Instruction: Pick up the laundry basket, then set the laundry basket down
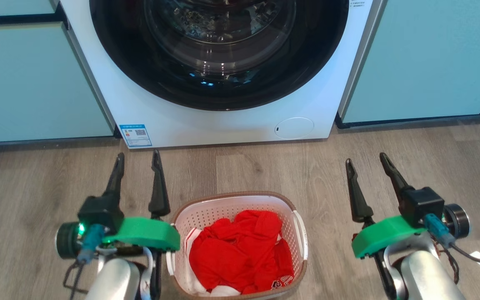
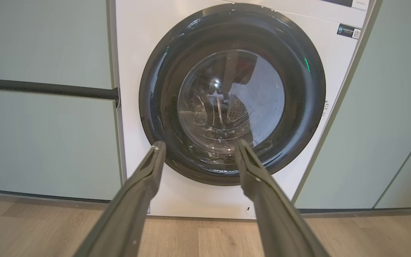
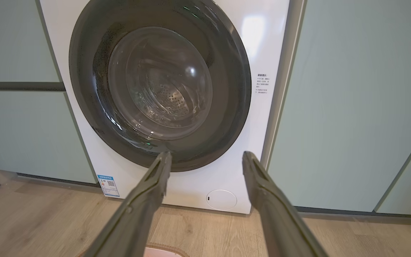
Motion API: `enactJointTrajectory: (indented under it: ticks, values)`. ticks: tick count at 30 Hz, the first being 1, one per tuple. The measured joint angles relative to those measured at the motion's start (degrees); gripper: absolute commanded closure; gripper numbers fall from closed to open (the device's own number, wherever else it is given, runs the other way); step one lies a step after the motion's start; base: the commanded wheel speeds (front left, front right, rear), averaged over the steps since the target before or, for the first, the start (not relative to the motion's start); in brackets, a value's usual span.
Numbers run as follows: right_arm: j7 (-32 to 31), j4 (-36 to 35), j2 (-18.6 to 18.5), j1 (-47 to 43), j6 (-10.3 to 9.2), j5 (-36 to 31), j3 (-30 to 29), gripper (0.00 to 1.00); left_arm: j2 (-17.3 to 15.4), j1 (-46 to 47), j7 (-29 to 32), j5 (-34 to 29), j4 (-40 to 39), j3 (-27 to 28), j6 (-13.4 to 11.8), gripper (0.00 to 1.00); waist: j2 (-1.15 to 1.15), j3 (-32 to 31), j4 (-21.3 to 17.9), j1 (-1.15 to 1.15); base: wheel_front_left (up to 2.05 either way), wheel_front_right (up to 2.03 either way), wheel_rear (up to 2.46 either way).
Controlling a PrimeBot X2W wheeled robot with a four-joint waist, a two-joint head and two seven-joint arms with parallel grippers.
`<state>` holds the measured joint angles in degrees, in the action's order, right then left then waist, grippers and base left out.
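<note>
Item one: laundry basket, at 6 o'clock in the head view, nearest the robot. It stands upright on the wood floor and holds crumpled red clothing. Its white right handle is free, with nothing touching it.

Item two: left gripper, at 8 o'clock, just beside the basket's left rim. Its fingers are spread apart, hold nothing and point toward 12 o'clock.

Item three: right gripper, at 4 o'clock, set apart from the basket's right side. Its fingers are likewise parted and hold nothing.

Item four: washing machine, at 12 o'clock beyond the basket, with its round dark door closed. Pale green cabinets stand at either side.

Status: nothing is done. The basket rests on the floor between two unloaded grippers, and neither handle is gripped. What remains appears to be reaching in to the handles, closing on them, lifting, and then setting the basket down.
</note>
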<state>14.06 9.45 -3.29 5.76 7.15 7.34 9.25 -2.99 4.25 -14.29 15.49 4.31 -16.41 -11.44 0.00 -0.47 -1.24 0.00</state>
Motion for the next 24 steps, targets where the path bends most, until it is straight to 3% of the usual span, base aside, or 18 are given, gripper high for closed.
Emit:
enactJointTrajectory:
  ticks: [8, 13, 24]
  values:
    - [0.24, 4.77, 0.01, -0.01, 0.00, -0.10, 0.24, 0.00, 0.01, -1.99, -0.32, -0.66, 7.56, -1.77, -0.29, 0.00, 0.00, -0.29, -0.17, 0.00, 0.00, 0.00, 0.00]
    - [0.24, 6.27, 0.02, 0.01, 0.00, 1.40, 0.20, 0.00, 0.01, -1.90, -0.32, 1.86, 8.79, -1.45, -0.26, 0.00, 0.00, -0.30, -0.40, 0.00, 0.00, 0.00, 0.00]
    - [0.24, 7.62, 0.02, 1.02, 0.00, 1.78, 0.62, 0.00, 0.01, -1.85, -0.32, 0.64, 10.06, -1.57, -0.69, 0.00, 0.00, -0.37, -0.67, 0.00, 0.00, 0.00, 0.00]
